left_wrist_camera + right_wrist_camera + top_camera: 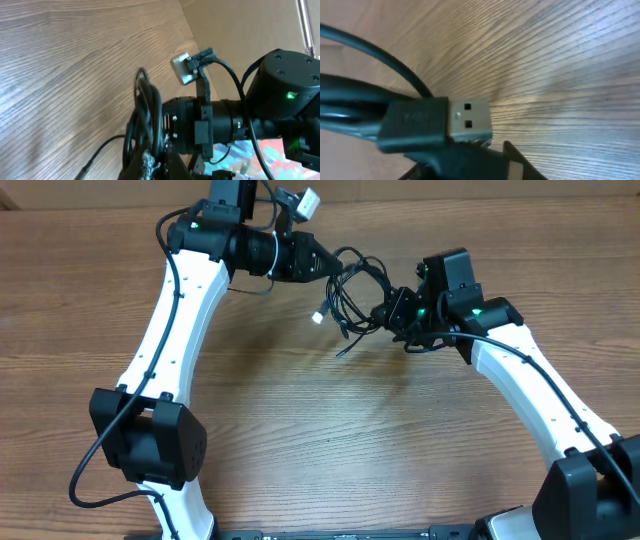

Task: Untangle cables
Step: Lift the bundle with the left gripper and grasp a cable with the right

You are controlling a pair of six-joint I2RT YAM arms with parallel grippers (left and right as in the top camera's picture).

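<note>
- Nearest the right wrist lens, a USB plug (467, 117) fills the view, with a silver shell, a black moulded housing and dark cords running off to the left.
- Widest of all is the wooden table (300, 440), with bare grain showing under both arms.
- Next come the left arm (185, 310) and the right arm (530, 380), white with black joints. They reach in from either side and nearly meet near the far middle.
- Between them are the cables (355, 285), a loose knot of thin black loops that seems lifted off the wood. One strand trails down toward the table.
- At one edge of the knot, the left gripper (325, 265) is clamped tight on the cables. Its own view shows the strands rising out of the jaws.
- At the opposite edge, by the plug, sits the right gripper (392, 310). Whether its jaws have closed on anything I cannot tell.
- Smallest is a white-tipped end (319, 316), dangling free below the loops.
- On handling, I judge the cords light, limp and a little springy. They are likely to slip through the pads, and the knot will tighten if pulled hard. The rigid plug housing looks the surest hold, and a free end is the place to begin feeding a strand out.
</note>
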